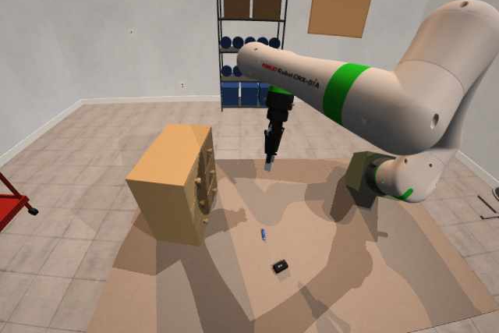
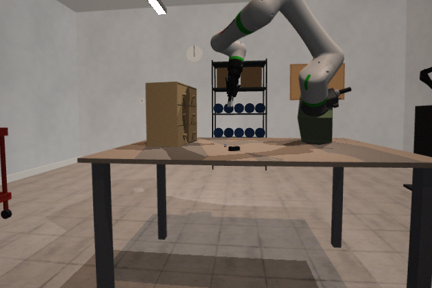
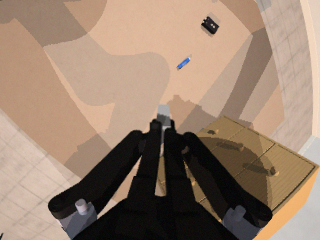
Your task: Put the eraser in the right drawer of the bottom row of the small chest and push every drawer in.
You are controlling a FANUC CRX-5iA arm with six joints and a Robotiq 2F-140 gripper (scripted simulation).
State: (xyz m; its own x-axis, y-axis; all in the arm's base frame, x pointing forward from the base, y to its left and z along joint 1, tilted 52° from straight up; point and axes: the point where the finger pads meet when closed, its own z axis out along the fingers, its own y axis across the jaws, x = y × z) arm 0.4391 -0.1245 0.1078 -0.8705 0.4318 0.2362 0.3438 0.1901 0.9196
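Table: tan wooden top (image 1: 362, 264) crossed by overlapping shadows; it carries everything below.
Black block: small and rectangular, lying flat toward 6 o'clock on the table in the top view. I take the whitish piece in the fingers for the eraser, though it is too small to be sure. Nothing touches the block.
Blue piece: short blue stick (image 1: 263, 234), just past the block toward 11 o'clock and apart from it. It must stay on the table.
Chest: small light-wood chest of drawers (image 1: 169, 176) at 9 o'clock, upright, with every drawer front looking pushed in.
Target drawer: bottom-row right drawer (image 2: 192, 133), in the farther column as seen here, and not yet opened.
Gripper: black two-finger gripper (image 1: 268, 166), high above the table and pointing down, well apart from chest and block. The fingers are closed on the small whitish piece.
Risk, grasp: closed fingers coming down on the block would shove it away, so they must spread first.
Risk, nudge: the blue stick lies near the block and could be nudged.
Risk, drawer: it has no stop, so too long a pull droops or drops the tray; a hard tug on the knob could drag or turn the chest.
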